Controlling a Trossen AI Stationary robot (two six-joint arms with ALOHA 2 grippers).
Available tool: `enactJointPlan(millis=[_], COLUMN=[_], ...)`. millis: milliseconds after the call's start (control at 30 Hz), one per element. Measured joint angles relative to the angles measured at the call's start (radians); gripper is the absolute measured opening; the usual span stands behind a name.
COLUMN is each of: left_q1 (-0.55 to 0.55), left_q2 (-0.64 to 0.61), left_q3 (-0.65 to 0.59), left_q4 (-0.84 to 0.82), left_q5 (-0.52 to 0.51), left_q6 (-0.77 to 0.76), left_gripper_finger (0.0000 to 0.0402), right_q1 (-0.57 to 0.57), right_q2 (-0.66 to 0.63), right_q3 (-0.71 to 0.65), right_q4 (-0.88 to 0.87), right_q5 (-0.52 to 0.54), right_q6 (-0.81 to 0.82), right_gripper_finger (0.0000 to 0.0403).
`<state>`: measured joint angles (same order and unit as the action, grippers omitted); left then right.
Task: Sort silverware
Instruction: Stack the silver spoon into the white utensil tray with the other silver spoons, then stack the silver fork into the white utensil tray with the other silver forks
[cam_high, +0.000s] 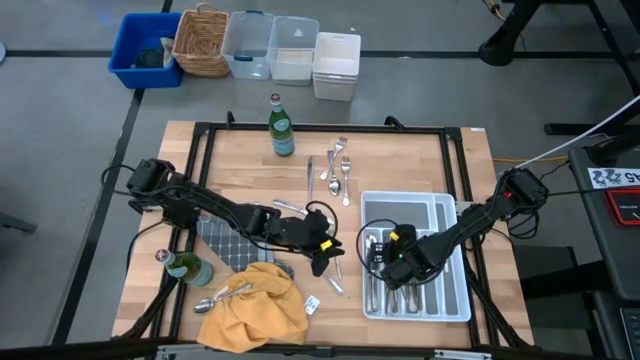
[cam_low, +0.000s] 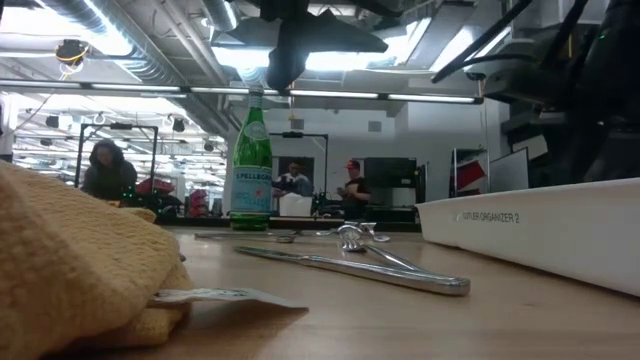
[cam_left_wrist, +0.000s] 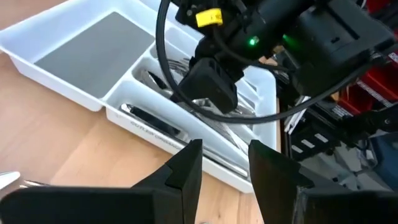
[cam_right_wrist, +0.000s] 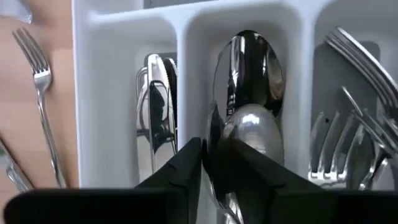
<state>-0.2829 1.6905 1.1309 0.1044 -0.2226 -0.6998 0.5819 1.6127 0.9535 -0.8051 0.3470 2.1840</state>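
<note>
The white divided tray (cam_high: 452, 205) stands at the table's right, with knives (cam_right_wrist: 155, 118), spoons (cam_right_wrist: 249, 68) and forks (cam_right_wrist: 348, 124) in separate slots. My right gripper (cam_high: 385, 262) points down into the spoon slot. It is slightly open, with the neck of the top spoon (cam_right_wrist: 252, 130) between its fingertips (cam_right_wrist: 214, 155). My left gripper (cam_high: 322, 258) hovers open over the table just left of the tray, facing it, with nothing between its fingers (cam_left_wrist: 225, 158). Loose silverware (cam_high: 335, 170) lies at the table's far middle. A fork (cam_right_wrist: 40, 93) lies beside the tray, and spoons (cam_high: 215, 298) lie on the yellow cloth. My right gripper comes from above, slanting down, with its fingers (cam_right_wrist: 189, 163) close on either side of the spoon's neck (cam_right_wrist: 216, 134). The spoon's bowl rests on the spoons below it in the slot. I cannot tell whether the fingers touch the neck.
One green bottle (cam_high: 282, 128) stands at the table's far middle, and another (cam_high: 190, 268) stands near left beside a dark checked cloth (cam_high: 228, 245). The yellow cloth (cam_high: 255, 305) lies at the near edge. Bins and a basket (cam_high: 203, 40) sit beyond the far edge.
</note>
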Motion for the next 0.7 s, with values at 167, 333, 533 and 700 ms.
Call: enactJointPlan(millis=[167,333,533,700], left_q1=[0.000,0.004,0.020,0.049], left_q2=[0.000,0.000,-0.012,-0.066], left_q3=[0.000,0.000,0.000,0.000], left_q4=[0.000,-0.010,-0.086,-0.212], left_q5=[0.003,0.086,0.135,0.135], left_q6=[0.007,0.001,-0.025,-0.059], left_gripper_finger=[0.0117,0.0117,0.0117,0.0117], right_q1=[0.000,0.000,0.000,-0.009], right_q2=[-0.001,-0.010,-0.021,-0.028], right_q3=[0.006,0.035,0.090,0.146], right_q4=[-0.009,-0.055,-0.102,-0.159], right_q5=[0.000,0.024,0.109,0.208], right_q6=[0.037,0.030,0.001,-0.092], right_gripper_finger=[0.0087,0.0087,0.0088,0.0088])
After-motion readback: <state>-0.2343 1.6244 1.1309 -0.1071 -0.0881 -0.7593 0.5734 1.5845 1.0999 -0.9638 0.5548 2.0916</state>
